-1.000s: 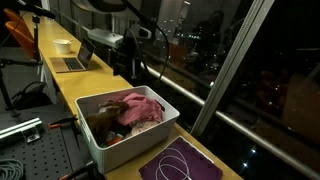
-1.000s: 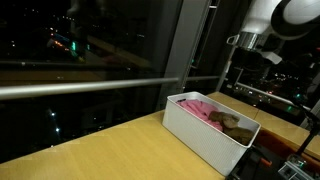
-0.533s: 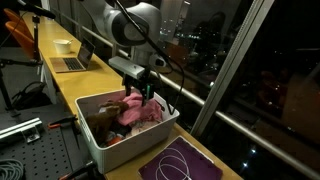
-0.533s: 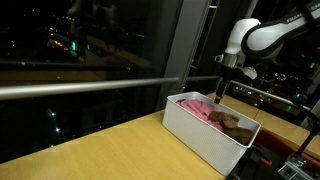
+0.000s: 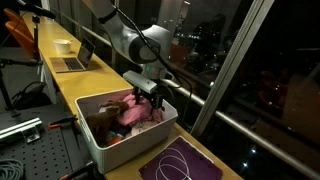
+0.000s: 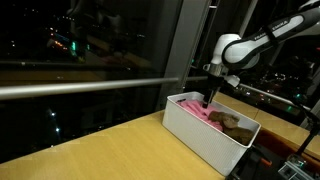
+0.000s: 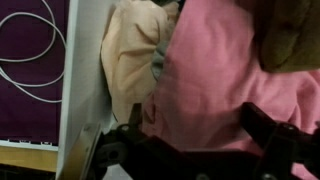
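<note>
My gripper hangs open just over the far side of a white bin, fingers pointing down at a pink cloth in it. In the wrist view the two dark fingers straddle the pink cloth and hold nothing. A beige cloth lies beside the pink one against the bin wall, and a brown item lies at the other side. In an exterior view the gripper dips at the bin's rim above the pink cloth.
A purple mat with a looped white cable lies next to the bin. A laptop and a white bowl sit further along the yellow counter. A dark window with a railing runs along the counter.
The arm has swung from behind the bin to over it and has come down, so the open gripper now sits just above the pink cloth.
</note>
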Controlling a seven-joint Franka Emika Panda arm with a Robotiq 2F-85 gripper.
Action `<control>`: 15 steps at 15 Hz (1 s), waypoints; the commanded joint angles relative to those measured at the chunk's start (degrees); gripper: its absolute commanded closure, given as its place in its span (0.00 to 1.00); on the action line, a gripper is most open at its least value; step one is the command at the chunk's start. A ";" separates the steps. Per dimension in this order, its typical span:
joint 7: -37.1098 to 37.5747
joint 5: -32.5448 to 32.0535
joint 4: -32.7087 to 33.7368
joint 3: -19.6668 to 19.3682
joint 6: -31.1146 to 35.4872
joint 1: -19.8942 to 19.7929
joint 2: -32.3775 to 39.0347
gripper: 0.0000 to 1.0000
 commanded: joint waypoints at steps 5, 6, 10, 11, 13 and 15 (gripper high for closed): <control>-1.95 3.63 6.50 3.35 0.57 -0.87 11.45 0.00; -1.74 3.43 6.68 3.56 0.50 -0.71 12.46 0.00; -1.08 2.77 6.64 3.91 0.33 -0.30 14.57 0.00; -0.91 2.61 6.27 3.87 0.38 -0.19 14.61 0.25; -0.40 2.29 5.03 3.70 0.28 0.13 13.83 0.34; 0.35 2.01 3.55 3.54 0.09 0.58 12.23 0.48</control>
